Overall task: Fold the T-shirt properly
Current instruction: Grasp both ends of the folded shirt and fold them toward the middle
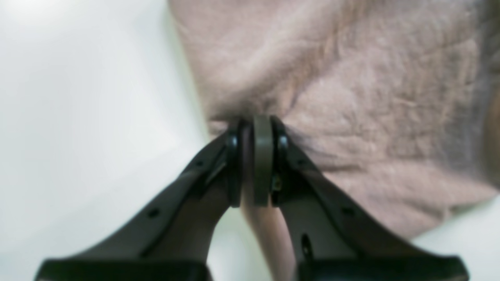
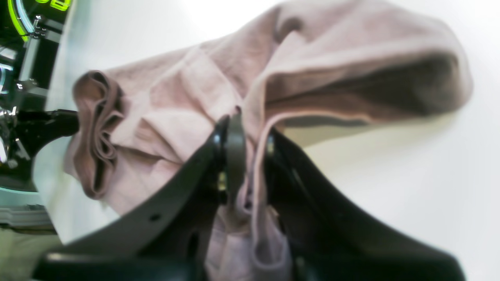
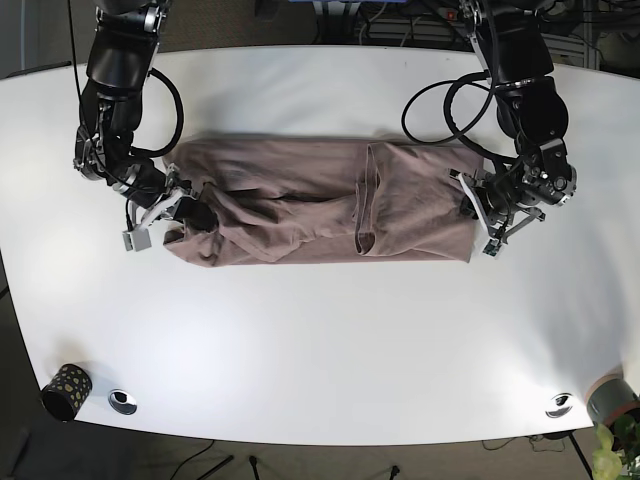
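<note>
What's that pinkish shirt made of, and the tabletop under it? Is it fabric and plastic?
The T-shirt looks like soft woven or knit cloth, likely cotton: matte, with fine wrinkles and limp folds. The table looks like a hard, smooth white laminate or painted board with a faint sheen; the exact material cannot be told.

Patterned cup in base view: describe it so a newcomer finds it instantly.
Start at the white table and follow its near edge to the corner on the right arm's side. The cup stands there, dark with pale speckles, upright. The small silver disc beside it is flat and plain.
</note>
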### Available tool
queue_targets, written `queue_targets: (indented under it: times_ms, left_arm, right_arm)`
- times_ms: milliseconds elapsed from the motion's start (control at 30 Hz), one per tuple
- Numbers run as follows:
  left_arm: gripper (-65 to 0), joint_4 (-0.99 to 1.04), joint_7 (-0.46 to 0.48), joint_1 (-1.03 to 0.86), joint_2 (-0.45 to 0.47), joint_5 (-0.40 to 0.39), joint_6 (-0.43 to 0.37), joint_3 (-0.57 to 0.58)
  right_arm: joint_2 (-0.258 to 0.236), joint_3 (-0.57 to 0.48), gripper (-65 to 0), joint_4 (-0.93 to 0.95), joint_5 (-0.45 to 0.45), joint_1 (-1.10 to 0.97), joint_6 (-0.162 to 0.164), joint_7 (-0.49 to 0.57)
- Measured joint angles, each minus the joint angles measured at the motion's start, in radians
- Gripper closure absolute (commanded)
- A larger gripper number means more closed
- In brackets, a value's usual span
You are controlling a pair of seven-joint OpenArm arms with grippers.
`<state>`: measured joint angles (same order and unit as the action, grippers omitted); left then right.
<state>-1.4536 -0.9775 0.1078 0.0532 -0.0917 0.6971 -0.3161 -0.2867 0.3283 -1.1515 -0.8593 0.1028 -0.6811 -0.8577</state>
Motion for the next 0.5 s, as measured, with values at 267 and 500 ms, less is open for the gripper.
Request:
queue_targets:
  times_ms: [267,500]
  left_arm:
    - [-3.5,0.104,0.055,0.023,0.002,-0.043,0.000,-0.005]
    - [-3.5,0.180,0.146,0.028,-0.050,-0.056,0.000,-0.006]
  right_arm:
    - [-0.024,0.000,0.0,-0.299,0.005,-0.097,0.086,-0.012]
    - [-0.021,-0.006,0.0,-0.459,-0.005,-0.117,0.079,-0.067]
